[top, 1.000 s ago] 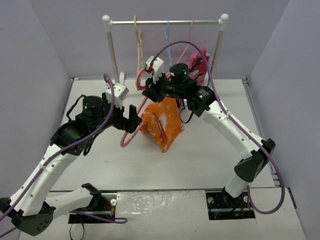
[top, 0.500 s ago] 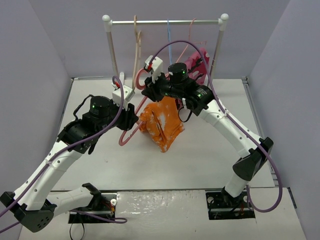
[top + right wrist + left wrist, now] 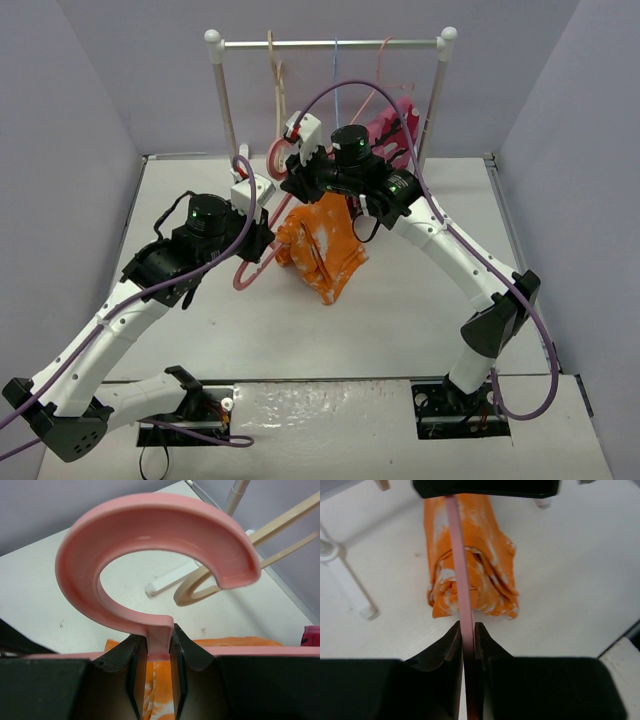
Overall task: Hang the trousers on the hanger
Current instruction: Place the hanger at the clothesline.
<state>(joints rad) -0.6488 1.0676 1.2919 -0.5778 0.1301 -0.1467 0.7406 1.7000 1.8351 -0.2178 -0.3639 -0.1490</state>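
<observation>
At mid-bench, the hanger is held up by both arms. The right tool is clenched on its neck below the hook, and the left tool is clenched on its pink bar. The trousers sit bunched under that bar, between both tools.

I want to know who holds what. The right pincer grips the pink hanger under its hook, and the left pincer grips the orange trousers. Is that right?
Not quite. The left pincer is shut on the hanger, on its thin pink bar, not on the trousers. The left wrist view shows this. The right pincer does grip the pink hanger under its hook.
</observation>
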